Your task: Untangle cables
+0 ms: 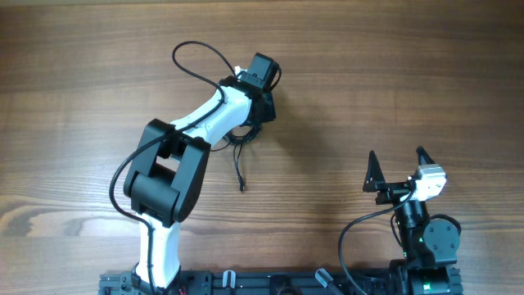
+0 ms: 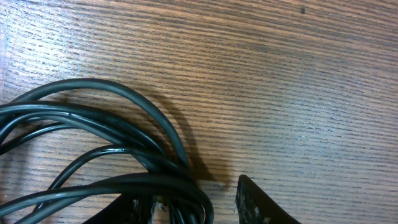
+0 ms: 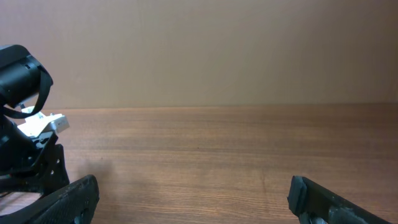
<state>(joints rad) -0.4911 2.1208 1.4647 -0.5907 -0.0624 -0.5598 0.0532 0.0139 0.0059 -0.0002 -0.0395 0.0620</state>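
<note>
Left side first: my left end effector is down low over the brown wood-grain counter, right at the bundle of thin black glossy cables. Through the left wrist camera the cords loop in several arcs across the left half of the view, lying on the wood and crossing one another. The strands gather at the bottom, just inside one of my dark fingers. The other finger stands off to the side, with bare wood showing between it and the nearest cord. So the jaws are apart, set around the bundle and not clamped on it.

From overhead, the cables sit bunched just beside my white-and-black left arm. One loose end trails away from the bunch towards my base and finishes in a small plug.

Over on the right, my right end effector is well away from the cords. Its two black fingers are spread wide, with nothing between them.
</note>
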